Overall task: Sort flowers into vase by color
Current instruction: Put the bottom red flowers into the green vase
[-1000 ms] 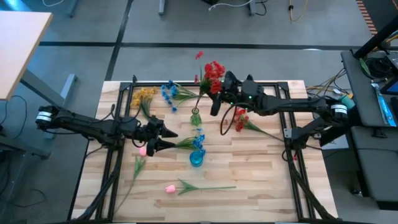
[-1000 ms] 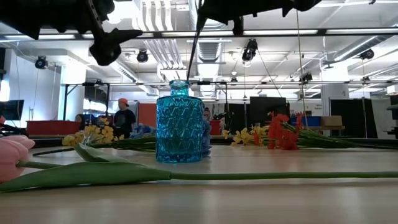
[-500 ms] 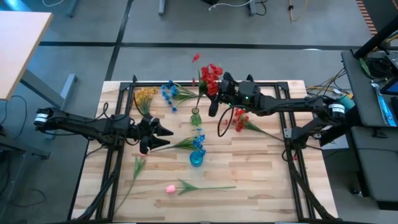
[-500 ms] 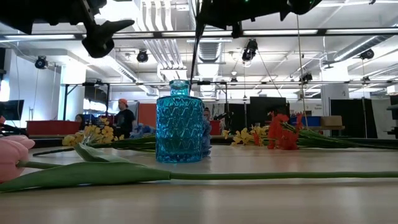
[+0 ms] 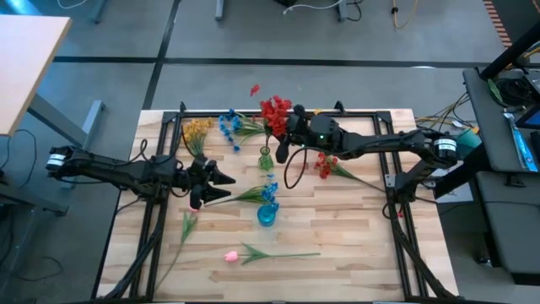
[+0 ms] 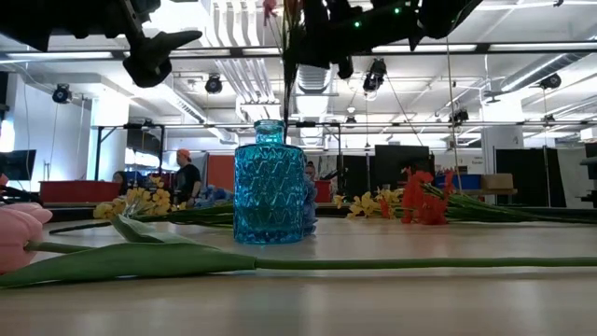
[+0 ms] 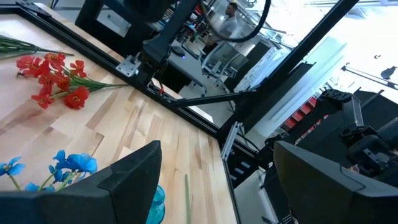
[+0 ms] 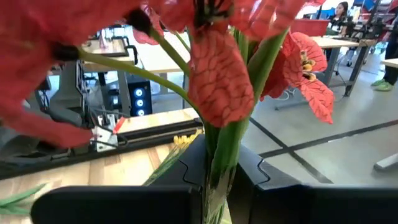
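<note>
**Holding the red spray over the far side of the table**

Looking down from above, I see the red spray (image 5: 275,111) pinched in the right gripper (image 5: 291,135), its stem (image 8: 219,163) running straight between the two fingers, which are clamped together on it. The blossoms stand out past the fingertips toward the table's far edge, and the stem hangs over the small green vase (image 5: 266,160), which sits just beside the gripper. A second red spray (image 5: 324,164) lies flat on the wood under my right arm.

Nearer the middle, the blue vase (image 5: 267,214) stands upright with a blue spray (image 5: 269,191) touching it. Another blue spray (image 5: 229,127) and a yellow spray (image 5: 196,130) lie side by side near the far left corner. Two pink tulips rest on the near half: one (image 5: 229,254) in front of the blue vase, the other (image 5: 192,205) just below my left gripper.

I can read no writing or labels anywhere.

My left gripper (image 5: 221,186) hovers left of the blue vase, fingers spread wide apart and holding nothing.
</note>
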`<action>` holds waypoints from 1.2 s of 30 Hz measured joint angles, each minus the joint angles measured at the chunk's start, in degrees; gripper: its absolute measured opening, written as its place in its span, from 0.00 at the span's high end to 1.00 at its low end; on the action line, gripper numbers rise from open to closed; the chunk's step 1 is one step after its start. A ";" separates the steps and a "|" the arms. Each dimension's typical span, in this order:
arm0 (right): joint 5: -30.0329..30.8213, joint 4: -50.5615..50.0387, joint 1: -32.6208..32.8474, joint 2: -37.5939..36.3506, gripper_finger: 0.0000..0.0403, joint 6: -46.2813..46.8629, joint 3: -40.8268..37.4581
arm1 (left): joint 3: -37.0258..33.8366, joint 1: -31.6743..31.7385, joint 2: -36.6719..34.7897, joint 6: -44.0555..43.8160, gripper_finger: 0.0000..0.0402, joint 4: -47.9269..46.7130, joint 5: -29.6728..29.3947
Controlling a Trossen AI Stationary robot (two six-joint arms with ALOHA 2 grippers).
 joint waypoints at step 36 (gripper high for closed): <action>-0.18 -8.20 -0.11 0.54 0.42 4.05 0.00 | 0.00 0.00 0.00 0.04 0.27 -0.07 0.00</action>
